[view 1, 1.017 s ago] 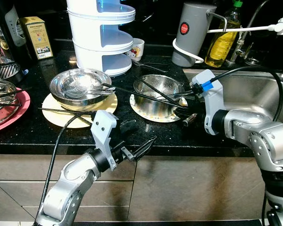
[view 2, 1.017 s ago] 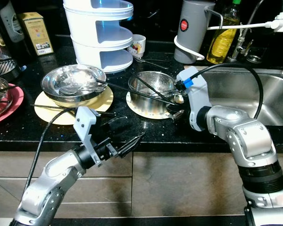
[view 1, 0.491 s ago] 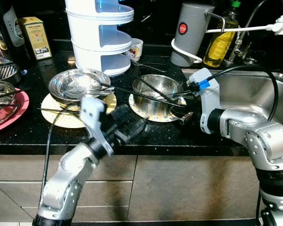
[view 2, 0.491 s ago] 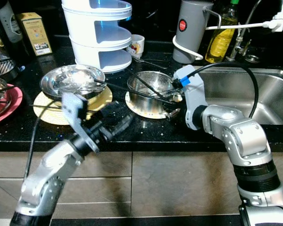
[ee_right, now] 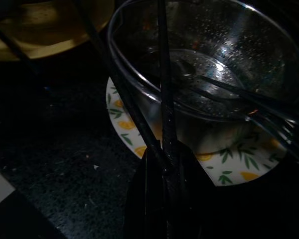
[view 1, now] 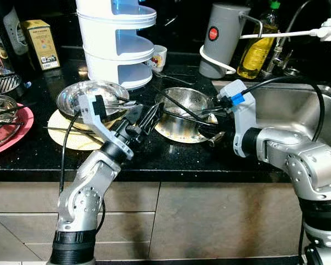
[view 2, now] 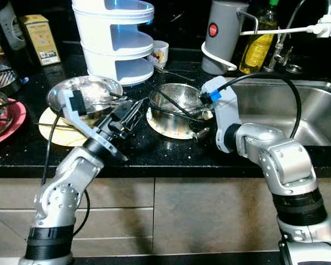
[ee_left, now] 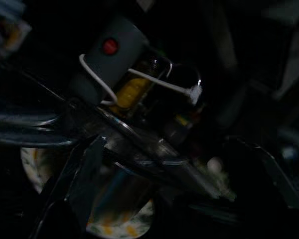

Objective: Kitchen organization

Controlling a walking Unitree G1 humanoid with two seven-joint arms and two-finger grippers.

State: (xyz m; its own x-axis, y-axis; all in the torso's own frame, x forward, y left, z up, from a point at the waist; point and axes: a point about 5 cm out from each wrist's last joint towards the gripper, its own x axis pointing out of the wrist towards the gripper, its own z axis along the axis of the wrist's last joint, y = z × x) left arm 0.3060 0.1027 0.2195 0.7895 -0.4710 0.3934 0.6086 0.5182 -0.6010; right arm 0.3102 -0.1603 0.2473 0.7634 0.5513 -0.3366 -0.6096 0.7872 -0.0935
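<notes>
Since a second ago the left arm has swung up and in from the bench's front edge, and its left pincer (view 1: 146, 118) now hangs over the bench (view 1: 171, 157) between the two steel bowls, fingers parted and holding nothing.

Going left to right: at 9 o'clock sits a red plate (view 1: 14, 132); next the shallow bowl (view 1: 91, 99) on its yellow mat (view 1: 66, 135), utensils lying in it; at 12 o'clock the white tiered rack (view 1: 118, 41); then the deep bowl (view 1: 183, 107) on a lemon-patterned plate (ee_right: 229, 167), with black chopsticks (view 1: 182, 107) crossing its rim. At 3 o'clock the right pincer (view 1: 215, 137) is low at the near side of that bowl; in its wrist view the fingers (ee_right: 149, 199) sit closed about the chopsticks' near ends.

The risks I judge from here are these. The chopsticks lean on the bowl rim, so pulling them sideways could tip the deep bowl or drag it off its plate. The left pincer's open fingers point toward that bowl and the sticks; pushing on could knock them or catch the right arm's cable. The thin sticks may also slip and roll if the hold is shallow.
</notes>
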